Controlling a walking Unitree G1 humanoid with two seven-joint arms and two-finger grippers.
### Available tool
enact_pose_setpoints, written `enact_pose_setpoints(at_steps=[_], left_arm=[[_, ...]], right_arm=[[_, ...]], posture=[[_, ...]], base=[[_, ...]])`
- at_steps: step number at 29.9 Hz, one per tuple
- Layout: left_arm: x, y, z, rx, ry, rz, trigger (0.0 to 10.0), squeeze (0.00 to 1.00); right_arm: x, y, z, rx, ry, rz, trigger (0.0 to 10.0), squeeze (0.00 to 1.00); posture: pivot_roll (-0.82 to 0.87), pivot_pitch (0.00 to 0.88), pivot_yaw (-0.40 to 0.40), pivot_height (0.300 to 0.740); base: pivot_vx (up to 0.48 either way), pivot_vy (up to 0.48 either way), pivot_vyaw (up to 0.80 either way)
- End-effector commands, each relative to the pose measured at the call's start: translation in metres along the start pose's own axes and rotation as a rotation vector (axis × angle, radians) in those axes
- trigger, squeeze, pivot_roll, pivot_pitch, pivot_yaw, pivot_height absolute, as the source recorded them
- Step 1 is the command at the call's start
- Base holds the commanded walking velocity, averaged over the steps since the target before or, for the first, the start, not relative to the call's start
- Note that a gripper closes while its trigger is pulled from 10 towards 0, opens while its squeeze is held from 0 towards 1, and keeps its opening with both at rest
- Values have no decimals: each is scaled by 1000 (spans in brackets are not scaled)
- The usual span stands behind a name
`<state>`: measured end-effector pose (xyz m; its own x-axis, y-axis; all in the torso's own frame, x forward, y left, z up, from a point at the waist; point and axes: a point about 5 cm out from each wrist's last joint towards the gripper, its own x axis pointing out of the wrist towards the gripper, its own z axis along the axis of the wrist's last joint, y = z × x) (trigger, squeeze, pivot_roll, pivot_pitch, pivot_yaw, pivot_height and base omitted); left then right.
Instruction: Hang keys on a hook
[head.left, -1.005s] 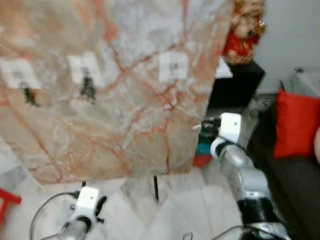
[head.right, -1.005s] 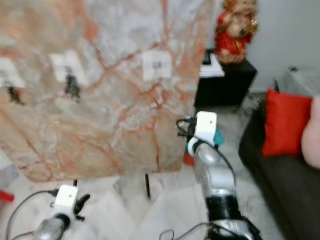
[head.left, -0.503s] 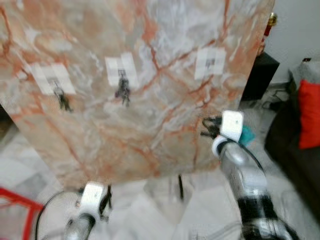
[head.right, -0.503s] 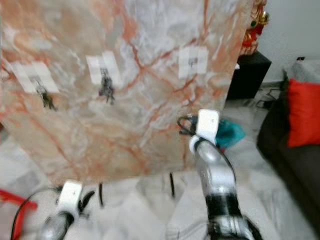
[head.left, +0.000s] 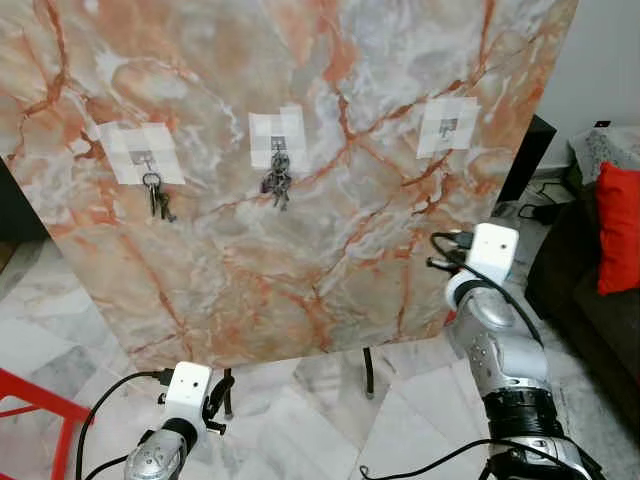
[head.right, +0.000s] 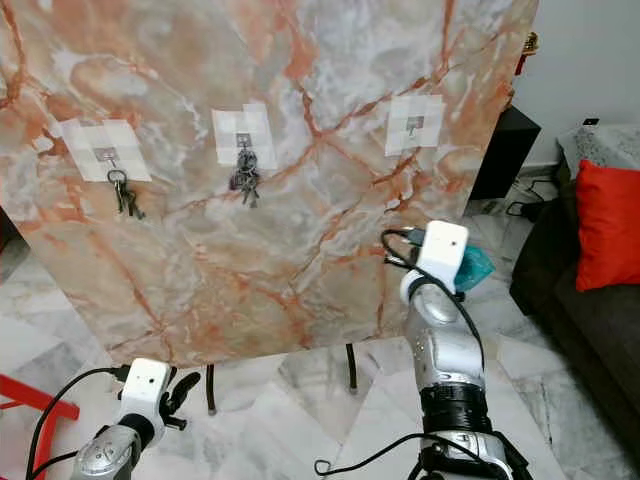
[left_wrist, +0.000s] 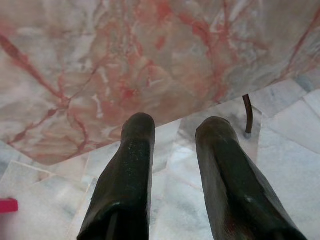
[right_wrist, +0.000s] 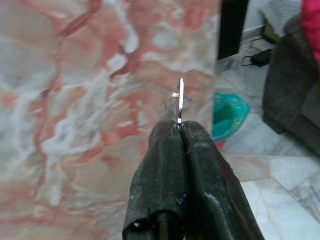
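Note:
A marble board (head.left: 300, 250) leans upright with three taped hooks. One set of keys (head.left: 156, 196) hangs on the left hook and another bunch of keys (head.left: 277, 186) on the middle hook. The right hook (head.left: 447, 127) is bare. My right gripper (right_wrist: 179, 126) is shut on a thin metal key ring (right_wrist: 180, 100), seen edge-on, and is raised in front of the board's lower right part, below the bare hook. The keys on that ring are hidden. My left gripper (left_wrist: 175, 125) hangs low and open above the floor, near the board's bottom edge.
Thin black legs (head.left: 368, 372) hold the board up on the marble floor. A black cabinet (head.left: 528, 150) and a teal bag (head.right: 472, 268) lie behind the board's right edge. A dark sofa with a red cushion (head.left: 620, 228) stands at the right, a red frame (head.left: 25, 412) at the lower left.
The whole picture has shifted and sharpened as the head moved, so all three hooks now sit farther right. My right gripper stays raised by the board, still shut.

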<state>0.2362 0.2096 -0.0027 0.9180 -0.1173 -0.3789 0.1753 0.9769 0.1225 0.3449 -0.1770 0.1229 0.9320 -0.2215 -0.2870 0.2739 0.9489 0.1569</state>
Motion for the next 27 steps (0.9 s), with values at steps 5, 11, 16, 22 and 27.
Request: enact_pose_setpoints(at_steps=[5, 11, 16, 22, 27], left_arm=[[1, -7, 1, -14, -7, -32, 10000, 0], [1, -9, 3, -9, -14, -46, 10000, 0], [1, -8, 4, -2, -16, -45, 10000, 0], [1, -6, 4, 5, -13, -42, 10000, 0], [1, -6, 5, 7, -15, -43, 10000, 0]], right_arm=[[1, -4, 5, 16, -25, -34, 10000, 0], [1, -2, 3, 20, -26, -39, 10000, 0], [2, 0, 6, 20, -36, -37, 10000, 0], [2, 1, 8, -2, -45, -22, 10000, 0], [3, 0, 8, -7, -49, -19, 10000, 0]], posture=[[17, 0, -38, 740], [20, 0, -38, 740], [18, 0, -38, 740], [16, 0, -35, 740], [18, 0, -34, 740]], base=[[0, 0, 0], [0, 0, 0], [0, 0, 0], [214, 0, 0], [307, 0, 0]])
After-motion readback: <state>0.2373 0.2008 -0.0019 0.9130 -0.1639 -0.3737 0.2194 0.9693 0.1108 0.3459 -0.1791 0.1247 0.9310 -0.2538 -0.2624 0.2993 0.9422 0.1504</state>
